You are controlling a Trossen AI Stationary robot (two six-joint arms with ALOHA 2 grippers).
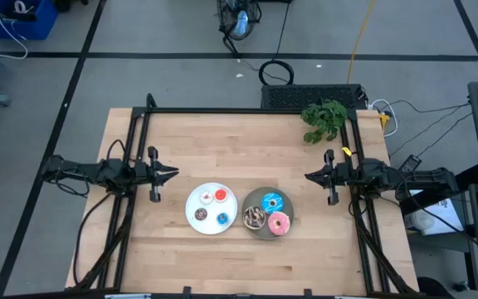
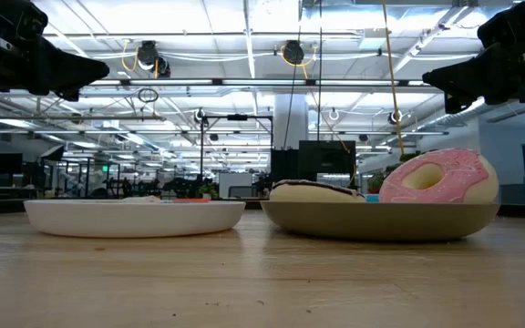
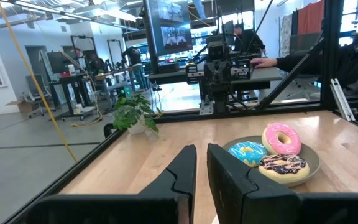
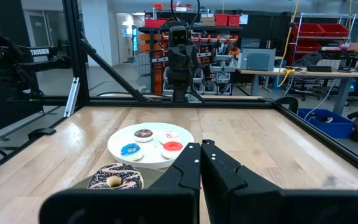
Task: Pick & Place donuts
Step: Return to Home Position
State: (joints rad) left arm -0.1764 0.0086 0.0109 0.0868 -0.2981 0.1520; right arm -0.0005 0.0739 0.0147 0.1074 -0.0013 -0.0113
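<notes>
Everything is seen plated on the pale wooden desk [image 1: 222, 141]. Four tiny toy rings are laid on the round white plate [image 1: 212, 208]: the red donut [image 1: 221, 195], the white-pink donut [image 1: 207, 197], the dark brown donut [image 1: 201, 215] and the small blue donut [image 1: 223, 218]. Just beside it, the round grey plate [image 1: 263, 233] is filled with the blue sprinkled donut [image 1: 273, 202], the chocolate sprinkled donut [image 1: 254, 218] and the large pink donut [image 1: 279, 223], which is tilted. The left hand [image 1: 173, 174] is held above the desk's left side, well apart from the plates, fingers slightly apart, nothing gripped. The right hand [image 1: 308, 176] is held opposite, closed and likewise empty.
</notes>
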